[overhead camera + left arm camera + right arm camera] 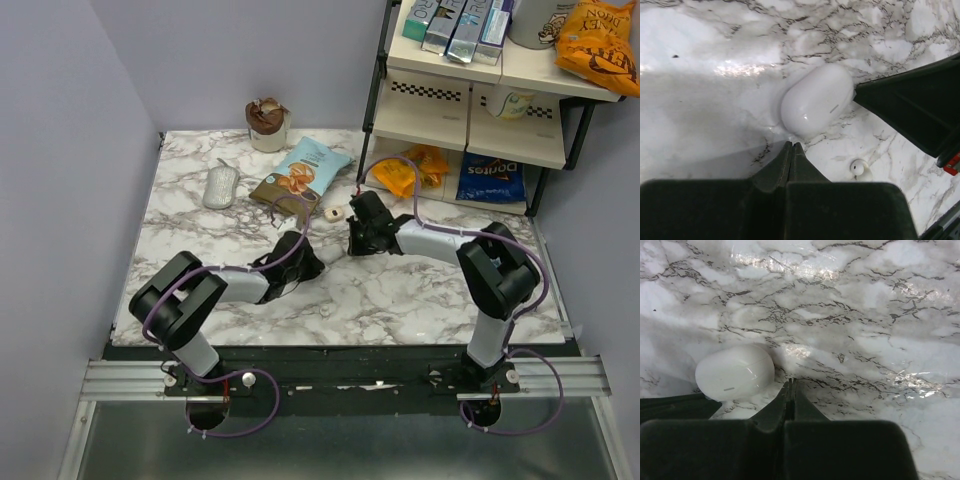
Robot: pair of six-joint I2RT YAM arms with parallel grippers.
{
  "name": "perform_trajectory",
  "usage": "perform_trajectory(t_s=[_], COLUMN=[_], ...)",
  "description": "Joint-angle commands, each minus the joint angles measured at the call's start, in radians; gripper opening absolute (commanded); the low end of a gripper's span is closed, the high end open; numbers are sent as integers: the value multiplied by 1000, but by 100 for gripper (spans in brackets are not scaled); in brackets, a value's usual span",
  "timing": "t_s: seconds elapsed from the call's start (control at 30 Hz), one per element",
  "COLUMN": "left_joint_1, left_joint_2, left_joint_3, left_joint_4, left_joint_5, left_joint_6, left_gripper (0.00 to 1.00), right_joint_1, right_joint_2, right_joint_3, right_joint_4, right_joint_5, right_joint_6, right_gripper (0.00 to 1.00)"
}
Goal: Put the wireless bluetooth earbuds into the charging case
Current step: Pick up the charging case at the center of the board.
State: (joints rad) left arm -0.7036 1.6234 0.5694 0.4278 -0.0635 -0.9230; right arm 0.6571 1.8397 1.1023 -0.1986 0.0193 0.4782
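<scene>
Over the middle of the table, the top view shows you the left gripper and right gripper drawn in nose to nose. Whatever sits between them shows only faintly from up there.

From the left wrist, the charging case lies on the table with its lid down, and a faint seam shows along its side. Your left claw is pressed together, its tips just at the case's near edge. The right claw's dark finger touches the case's opposite end. One earbud lies loose on the table just beside the left fingers; the second does not show.

From the right wrist, the right claw is also together and holds nothing, with the case just to its left.

Nothing can go in until that lid is up, so treat this as the opening step. Pin the rounded shell with one closed claw and work the other into the seam. It looks likely to skid on the glossy top, so push slowly. Mind the loose bud as you move.
</scene>
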Motion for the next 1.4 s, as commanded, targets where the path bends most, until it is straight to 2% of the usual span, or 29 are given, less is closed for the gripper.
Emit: perform_trajectory(t_s=[0.0,0.23,0.43,0.63,0.8,1.37], left_joint_1=[21,59,59,49,33,67], left_joint_2=[-34,-20,-42,-40,0,61], left_joint_3=[-9,35,1,-57,-42,33], left_joint_4=[-89,-90,-78,32,111,5], left_joint_5=[-67,-36,34,143,172,84], left_joint_6=[12,30,24,0,-16,-1], left_gripper=[0,0,0,0,0,0], right_joint_1=[-2,-4,-4,-4,-4,1], right_joint_2=[-33,36,124,144,144,76], right_joint_3=[39,212,303,245,209,39], right_joint_4=[7,-65,-79,-47,-27,54], right_joint_5=[74,117,58,8,-13,-110], right_joint_6=[14,0,-36,-26,-23,17], right_gripper=[4,7,6,5,3,3])
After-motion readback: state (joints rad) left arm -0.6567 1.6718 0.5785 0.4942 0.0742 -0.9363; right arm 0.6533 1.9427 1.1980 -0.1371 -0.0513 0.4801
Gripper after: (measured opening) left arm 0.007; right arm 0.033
